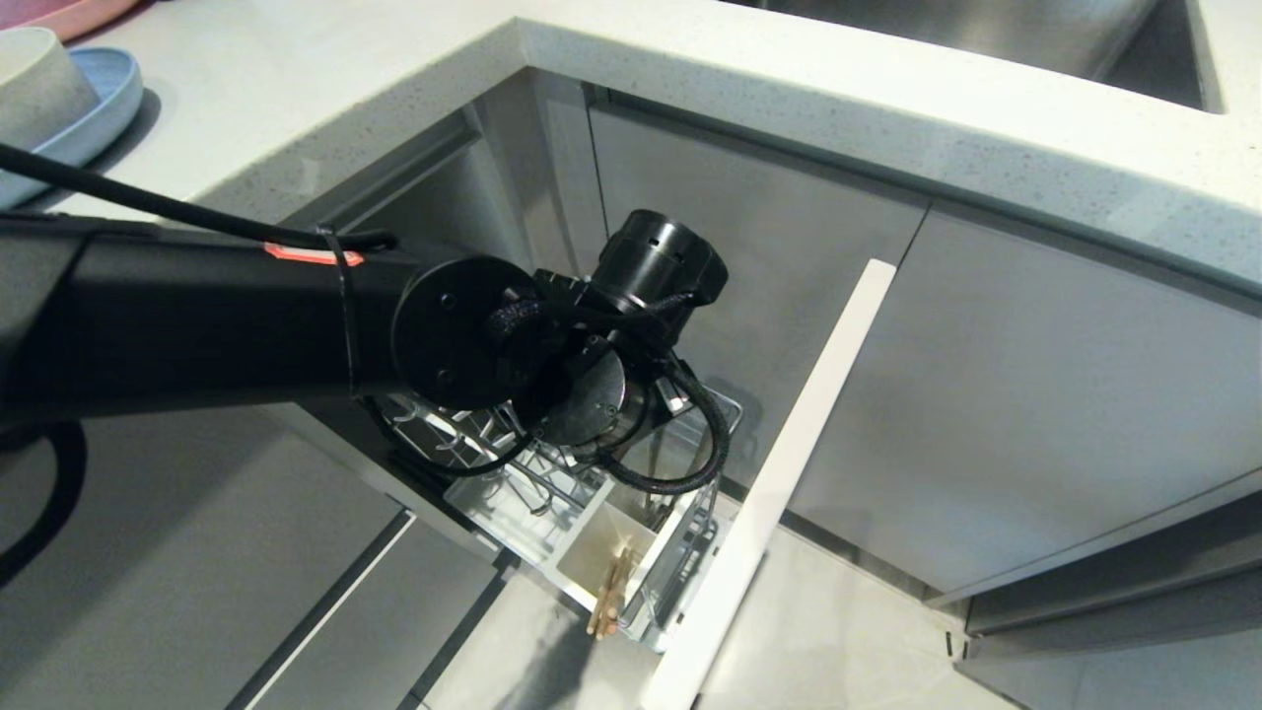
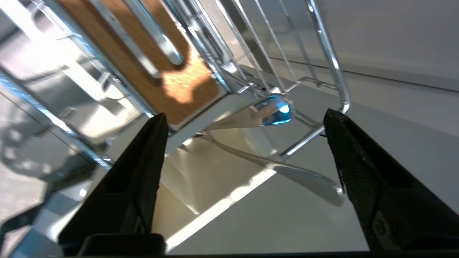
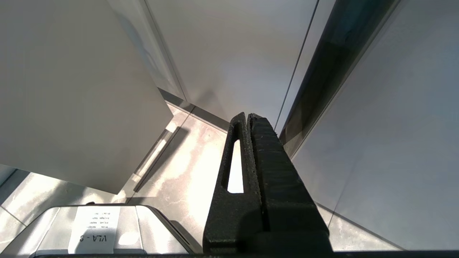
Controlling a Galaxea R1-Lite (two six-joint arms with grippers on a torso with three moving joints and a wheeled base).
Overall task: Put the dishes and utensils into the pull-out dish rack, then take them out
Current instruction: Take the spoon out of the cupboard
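— So, what is the left gripper (image 2: 247,118) doing over the dish rack (image 1: 552,493)?

— It is hanging above the rack with its two black fingers (image 2: 143,161) standing wide apart, and nothing is sitting between them or touching them.

— Where are the spoons lying relative to it?

— Two metal spoons (image 2: 272,114) are lying just past the fingertips, in the gap the fingers frame, leaning in the white caddy (image 2: 215,172). One bowl is catching a blue glint between the tips; the other spoon's end is lying close beside the inner edge of one finger, and whether it is brushing that finger I cannot tell.

— And the wooden strip?

— The tan wooden strip (image 2: 150,61) is sitting beyond one fingertip, behind the chrome wires.

— What else is showing near the arm?

— From the head, the chopsticks (image 1: 611,592) are poking out of the caddy below the wrist, and the blue plate (image 1: 99,108) with the off-white bowl (image 1: 35,79) is resting on the counter (image 1: 325,108), well away.

— And the right gripper (image 3: 248,116)?

— It is hanging by the cabinets, its fingers pressed together, gripping nothing.
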